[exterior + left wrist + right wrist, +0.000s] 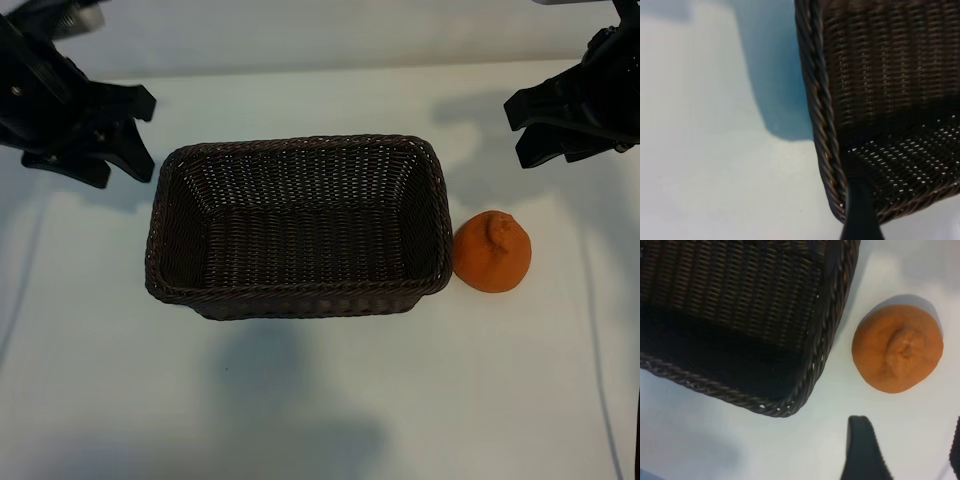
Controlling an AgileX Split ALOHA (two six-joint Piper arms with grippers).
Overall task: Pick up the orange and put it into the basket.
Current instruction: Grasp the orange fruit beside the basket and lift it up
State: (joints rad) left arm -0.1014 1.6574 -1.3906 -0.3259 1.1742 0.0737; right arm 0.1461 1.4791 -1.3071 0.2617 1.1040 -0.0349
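Note:
The orange (492, 252) lies on the white table, stem knob up, just off the right end of the dark wicker basket (300, 143). The basket holds nothing. My right gripper (515, 130) hovers open at the far right, beyond the orange and apart from it. In the right wrist view the orange (897, 347) sits beside the basket's corner (825, 340), ahead of my open gripper (910, 452), with nothing between the fingers. My left gripper (148, 135) stands open at the far left, off the basket's corner. One of its fingers (860, 215) shows against the basket's rim (815, 90).
Bare white tabletop (320, 400) spreads in front of the basket and around the orange. Arm shadows fall on the table near both back corners.

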